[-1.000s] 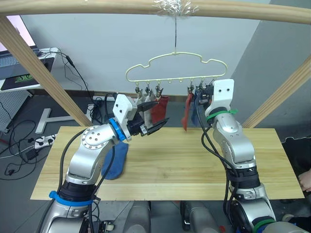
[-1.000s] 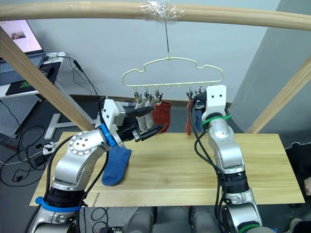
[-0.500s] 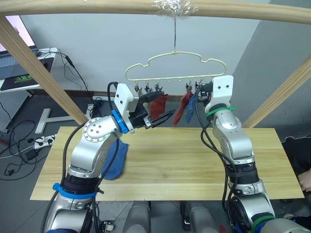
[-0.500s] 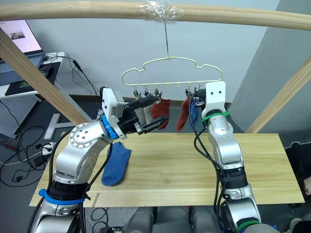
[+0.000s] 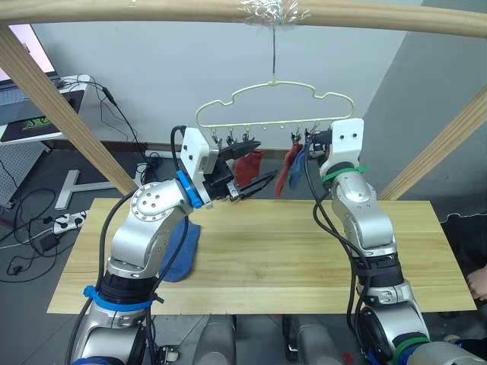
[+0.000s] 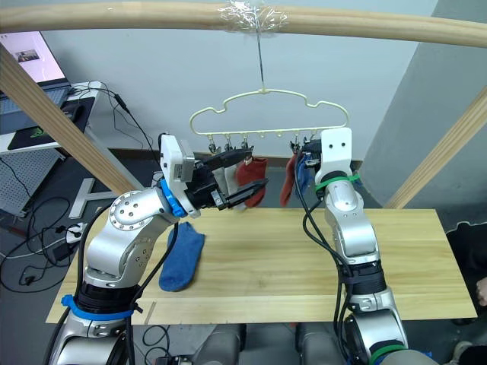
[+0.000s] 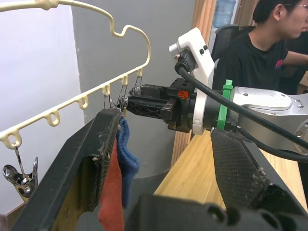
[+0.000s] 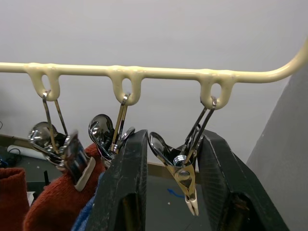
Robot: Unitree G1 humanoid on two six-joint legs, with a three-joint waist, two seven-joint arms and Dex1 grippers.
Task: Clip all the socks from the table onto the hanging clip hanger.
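Pale-yellow wire forms the clip hanger, hung from the wooden beam above the table. Your right gripper is raised to its end clip, fingers parted on either side of it and gripping nothing. Your left gripper, spread wide and empty, hovers just before the hung grey and red socks. One blue sock lies on the table.

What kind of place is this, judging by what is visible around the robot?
Probably a robotics lab or office workspace. A wooden frame beam holds the clip hanger over a plain table, cables and a power strip lie on the floor, and a person sits nearby.
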